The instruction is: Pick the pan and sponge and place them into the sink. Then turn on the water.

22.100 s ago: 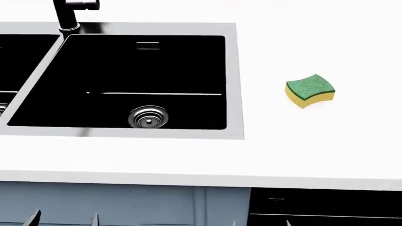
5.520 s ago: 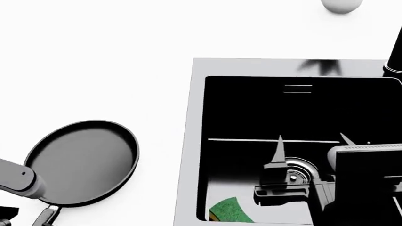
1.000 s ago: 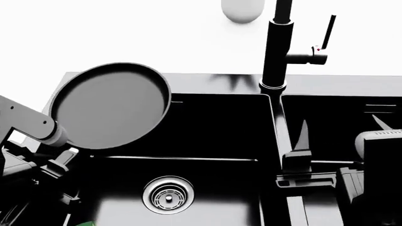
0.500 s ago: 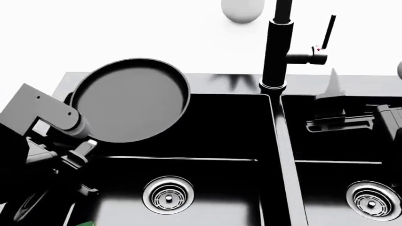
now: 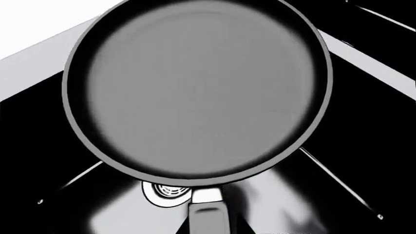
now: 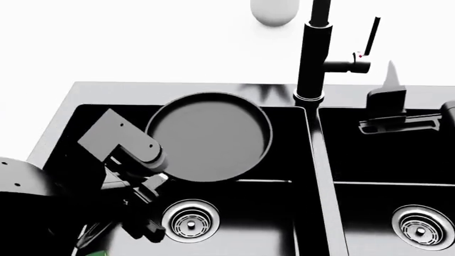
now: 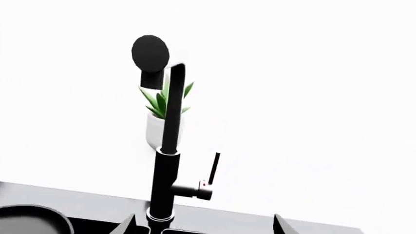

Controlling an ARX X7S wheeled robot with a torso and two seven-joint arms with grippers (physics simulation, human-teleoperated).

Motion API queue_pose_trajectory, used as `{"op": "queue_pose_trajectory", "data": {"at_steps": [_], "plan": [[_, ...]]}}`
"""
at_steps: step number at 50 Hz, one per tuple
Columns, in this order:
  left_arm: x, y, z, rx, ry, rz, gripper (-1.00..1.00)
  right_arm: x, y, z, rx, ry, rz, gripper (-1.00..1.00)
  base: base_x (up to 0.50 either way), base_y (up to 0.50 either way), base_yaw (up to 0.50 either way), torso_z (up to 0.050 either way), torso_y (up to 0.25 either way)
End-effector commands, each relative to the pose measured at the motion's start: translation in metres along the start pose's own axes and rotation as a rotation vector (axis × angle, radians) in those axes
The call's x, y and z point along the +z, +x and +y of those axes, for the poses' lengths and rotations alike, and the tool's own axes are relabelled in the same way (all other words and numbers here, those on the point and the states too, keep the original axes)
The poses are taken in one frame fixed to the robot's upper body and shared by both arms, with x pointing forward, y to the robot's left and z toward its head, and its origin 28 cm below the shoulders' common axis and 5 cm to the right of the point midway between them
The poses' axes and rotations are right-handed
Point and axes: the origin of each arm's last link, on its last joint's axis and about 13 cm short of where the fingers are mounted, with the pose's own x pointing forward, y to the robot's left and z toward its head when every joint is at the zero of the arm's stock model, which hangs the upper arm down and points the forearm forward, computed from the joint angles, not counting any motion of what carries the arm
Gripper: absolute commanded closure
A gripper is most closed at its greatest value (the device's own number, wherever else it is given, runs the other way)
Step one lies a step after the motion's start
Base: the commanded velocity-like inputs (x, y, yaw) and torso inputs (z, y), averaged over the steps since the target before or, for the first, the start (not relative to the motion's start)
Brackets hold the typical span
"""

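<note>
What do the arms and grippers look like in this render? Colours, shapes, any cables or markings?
In the head view the left arm is matte dark grey, blocky boxy links with a rounded joint and small dark screw dots. The left gripper is black and angular. The right gripper is black, with a tapered pointed grey finger. No cables or markings show.

The pan, round, shallow and matte black with a low rim, hung level over the left basin of the sink, its thin dark handle running back into my left fingers. Below it the glossy black basin showed its round steel drain. A green sliver of the sponge lay at the basin's near left corner.
</note>
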Motion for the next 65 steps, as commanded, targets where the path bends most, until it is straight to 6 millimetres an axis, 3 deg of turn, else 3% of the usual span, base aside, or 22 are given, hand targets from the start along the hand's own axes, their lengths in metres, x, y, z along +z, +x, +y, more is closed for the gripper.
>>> {"op": "queue_pose_trajectory", "data": {"at_steps": [1, 12, 43, 51, 65], "plan": [[-0.001, 0.020, 0.003, 0.006, 0.050, -0.023, 1.00, 0.006, -0.003, 0.000, -0.006, -0.009, -0.006, -1.00, 0.00, 0.00, 0.00, 0.000, 0.000], [-0.007, 0.032, -0.005, -0.065, 0.105, -0.041, 1.00, 0.005, -0.004, 0.001, -0.001, -0.015, 0.000, -1.00, 0.00, 0.00, 0.00, 0.001, 0.002], [-0.038, 0.070, 0.002, -0.084, 0.075, 0.030, 1.00, 0.003, -0.002, 0.001, -0.003, -0.020, 0.012, -1.00, 0.00, 0.00, 0.00, 0.001, 0.001], [-0.050, 0.074, -0.001, -0.094, 0.138, 0.051, 1.00, 0.004, -0.004, 0.001, -0.005, -0.021, 0.010, -1.00, 0.00, 0.00, 0.00, 0.000, 0.001], [-0.071, 0.093, -0.009, -0.062, 0.102, 0.099, 1.00, 0.001, -0.006, 0.002, -0.003, -0.019, 0.016, -1.00, 0.00, 0.00, 0.00, 0.001, 0.001]]}}
